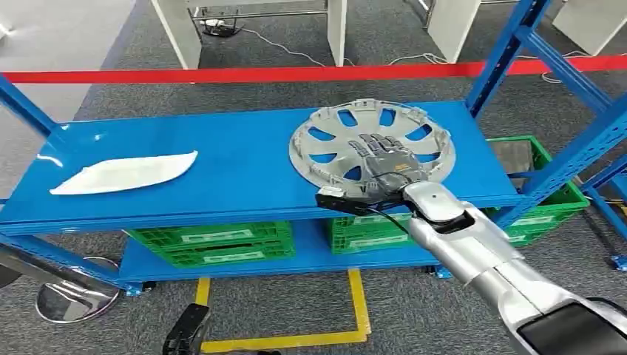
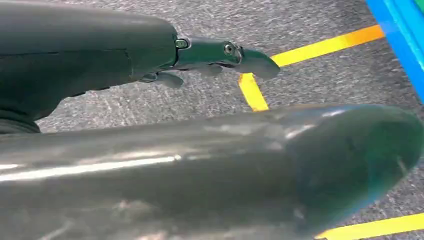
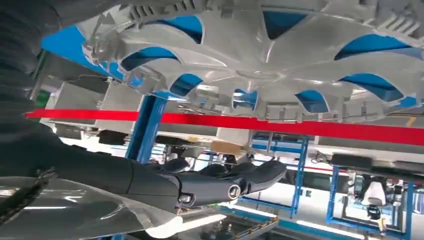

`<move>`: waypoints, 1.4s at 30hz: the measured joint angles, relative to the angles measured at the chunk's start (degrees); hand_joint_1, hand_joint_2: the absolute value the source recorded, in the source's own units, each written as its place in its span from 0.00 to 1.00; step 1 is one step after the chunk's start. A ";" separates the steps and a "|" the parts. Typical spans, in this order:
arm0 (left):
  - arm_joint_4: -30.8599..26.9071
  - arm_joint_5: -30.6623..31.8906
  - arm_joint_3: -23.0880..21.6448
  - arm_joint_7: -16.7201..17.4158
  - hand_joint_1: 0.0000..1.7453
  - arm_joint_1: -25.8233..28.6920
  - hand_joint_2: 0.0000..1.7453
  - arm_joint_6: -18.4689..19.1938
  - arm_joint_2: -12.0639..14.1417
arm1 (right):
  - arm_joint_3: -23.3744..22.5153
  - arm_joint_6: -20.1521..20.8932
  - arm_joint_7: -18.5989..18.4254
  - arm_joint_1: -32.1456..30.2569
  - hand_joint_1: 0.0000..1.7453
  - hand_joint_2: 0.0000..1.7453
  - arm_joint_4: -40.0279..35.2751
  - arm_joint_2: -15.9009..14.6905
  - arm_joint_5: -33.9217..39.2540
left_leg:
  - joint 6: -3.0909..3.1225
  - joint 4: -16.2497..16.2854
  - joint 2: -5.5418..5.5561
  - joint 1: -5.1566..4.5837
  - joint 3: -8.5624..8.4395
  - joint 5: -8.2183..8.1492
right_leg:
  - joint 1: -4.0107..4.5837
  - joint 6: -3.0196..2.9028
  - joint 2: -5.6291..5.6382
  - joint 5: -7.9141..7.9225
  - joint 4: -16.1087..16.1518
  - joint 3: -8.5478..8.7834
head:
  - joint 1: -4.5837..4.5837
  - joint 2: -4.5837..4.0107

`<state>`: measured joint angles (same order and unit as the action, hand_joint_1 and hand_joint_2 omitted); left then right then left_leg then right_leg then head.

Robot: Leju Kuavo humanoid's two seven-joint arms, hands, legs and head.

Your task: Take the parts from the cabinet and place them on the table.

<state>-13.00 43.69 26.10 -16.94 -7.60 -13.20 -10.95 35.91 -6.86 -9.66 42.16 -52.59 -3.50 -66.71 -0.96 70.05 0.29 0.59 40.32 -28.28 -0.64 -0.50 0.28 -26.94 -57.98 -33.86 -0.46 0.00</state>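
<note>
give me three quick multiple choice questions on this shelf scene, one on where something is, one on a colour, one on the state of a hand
1. Where does the white curved panel lie on the blue shelf?
A. towards its left end
B. under the wheel cover
C. in a green crate

2. What colour are the crates on the lower level?
A. red
B. green
C. yellow

3. What is the right hand doing?
A. hanging beside the body
B. gripping the white panel
C. stretched flat over the grey wheel cover

Answers: 1 A, the panel lies apart from the wheel cover, near the shelf's left end. 2 B, the crates below the shelf top are green. 3 C, the head view shows the fingers spread flat across the cover's middle; whether they touch it cannot be told.
</note>
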 joint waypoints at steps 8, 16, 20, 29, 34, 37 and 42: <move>0.00 -0.04 0.04 0.53 0.00 -0.07 0.00 -0.90 -0.11 | 0.04 5.12 0.37 1.16 0.00 1.00 1.01 0.00 0.94 | 1.80 -11.87 0.07 0.08 -4.73 3.73 | 0.32 2.03 0.07 -1.64 -0.92 -0.74 | 0.11 0.00; 0.00 0.11 0.11 0.77 0.00 -0.11 0.00 -1.70 -0.39 | 1.03 7.76 0.94 3.10 0.00 1.00 5.01 0.00 2.34 | 2.26 -11.58 0.31 0.09 -5.15 3.12 | -0.07 2.64 -0.11 -0.09 -7.28 -5.68 | 0.39 0.00; 0.00 0.53 0.07 1.11 0.00 -0.21 0.00 -1.75 -0.59 | 1.44 8.61 0.92 4.26 0.00 1.00 7.02 0.85 2.99 | 1.19 -11.34 0.26 -0.32 -5.05 2.98 | 0.23 1.63 -0.11 0.98 -0.47 -2.01 | 0.24 0.00; 0.00 0.61 0.07 1.18 0.00 -0.21 0.00 -1.75 -0.61 | 1.92 8.70 0.90 4.73 0.00 1.00 9.40 1.90 3.02 | -0.50 6.17 0.11 -0.02 2.68 -4.47 | 0.02 -0.11 -0.12 0.81 -0.19 -1.16 | 0.11 0.00; 0.00 0.66 0.07 1.18 0.00 -0.36 0.00 -1.75 -0.57 | 2.12 8.72 0.90 5.19 0.00 1.00 9.99 2.19 3.04 | 0.67 -11.44 0.15 -0.34 -5.36 2.86 | 0.41 0.64 0.21 0.40 -0.41 -0.92 | 0.13 0.00; 0.00 0.68 0.07 1.25 0.00 -0.28 0.00 -1.75 -0.55 | 2.34 8.72 0.83 5.20 0.00 1.00 10.34 2.23 3.10 | 1.34 -11.36 0.18 -0.41 -5.06 2.94 | 0.29 1.57 0.09 0.62 0.02 -0.93 | 0.18 0.00; 0.00 0.96 0.02 1.27 0.00 -0.50 0.00 -1.71 -0.83 | 2.36 8.87 -0.09 6.04 0.00 1.00 12.26 2.32 3.69 | 2.44 -12.00 -0.03 0.00 -5.51 3.32 | 0.04 2.65 0.01 -6.48 -14.67 -8.26 | 0.46 0.00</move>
<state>-13.00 44.65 26.12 -15.67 -8.10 -14.91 -11.78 38.27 2.01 -9.75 48.20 -40.33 -1.18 -63.01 1.48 58.04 0.26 0.59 34.82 -24.96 -0.60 2.15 0.29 -33.42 -72.65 -42.12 0.00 0.00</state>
